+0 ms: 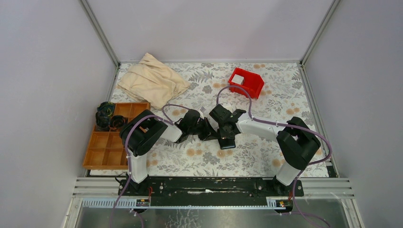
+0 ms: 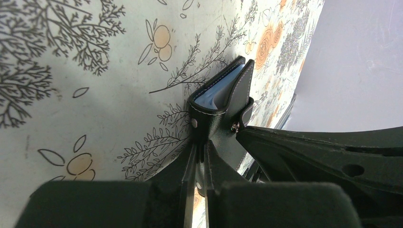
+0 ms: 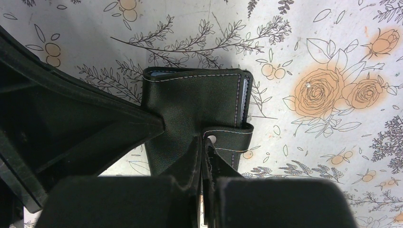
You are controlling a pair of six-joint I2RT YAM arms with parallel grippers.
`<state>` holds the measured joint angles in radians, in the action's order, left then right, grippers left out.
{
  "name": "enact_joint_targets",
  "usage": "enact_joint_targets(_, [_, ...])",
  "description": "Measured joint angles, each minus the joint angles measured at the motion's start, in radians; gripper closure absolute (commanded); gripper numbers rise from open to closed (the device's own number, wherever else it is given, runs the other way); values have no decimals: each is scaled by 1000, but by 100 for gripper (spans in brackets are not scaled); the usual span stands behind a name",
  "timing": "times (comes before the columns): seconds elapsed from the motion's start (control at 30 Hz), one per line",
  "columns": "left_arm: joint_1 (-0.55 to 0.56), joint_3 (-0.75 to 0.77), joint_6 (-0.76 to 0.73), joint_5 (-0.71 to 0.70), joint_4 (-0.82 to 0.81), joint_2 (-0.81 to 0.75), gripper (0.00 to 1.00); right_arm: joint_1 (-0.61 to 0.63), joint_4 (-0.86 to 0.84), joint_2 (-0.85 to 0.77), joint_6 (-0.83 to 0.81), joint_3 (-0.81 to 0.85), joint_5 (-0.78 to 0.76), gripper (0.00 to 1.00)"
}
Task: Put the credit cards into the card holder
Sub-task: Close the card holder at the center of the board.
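Both arms reached in over the middle of the flowered tabletop, and their jaws met on the black wallet. In the left wrist view, the left jaws were pressed together on the wallet's stitched lower edge, pinching the leather between them. The wallet was broad side up, slightly open at the far end, with the blue edges of cards showing inside it. The right arm's dark fingers came in from the right, beside the snap. In the right wrist view, the right jaws were closed tight, pinching the wallet's cover just beside the clasp tab. A thin pale card edge showed along the wallet's right side. I could not tell whether the wallet touched the tabletop or hung just above it. A red bin sat well behind the arms, a tan cloth lay at the far left, and a brown tray held dark items at its far end.
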<state>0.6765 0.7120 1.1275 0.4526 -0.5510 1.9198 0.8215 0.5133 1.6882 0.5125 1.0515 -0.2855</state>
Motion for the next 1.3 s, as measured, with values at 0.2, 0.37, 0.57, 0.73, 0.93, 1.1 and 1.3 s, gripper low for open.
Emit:
enact_joint_targets(0.2, [0,0,0,0,0,0,100,-2,-3,1,0,-1,5,100])
enact_joint_targets(0.37, [0,-3,0,0,0,0,100,-10,-4,1,1,-2,18,100])
enact_joint_targets(0.57, [0,-3,0,0,0,0,100,-15,-14,1,4,-8,32,100])
enact_joint_targets(0.73, [-1,-3,1,1,0,3,100,-26,-27,0,8,-16,55,100])
enact_joint_targets(0.93, [-2,-3,1,2,0,5,100,-35,-29,0,8,-18,71,92])
enact_joint_targets(1.1, [-2,-3,1,3,0,5,86,-35,-35,-3,0,-16,89,64])
enact_joint_targets(1.3, [-2,33,-5,4,37,-6,52,-38,-19,-3,-45,28,84,59])
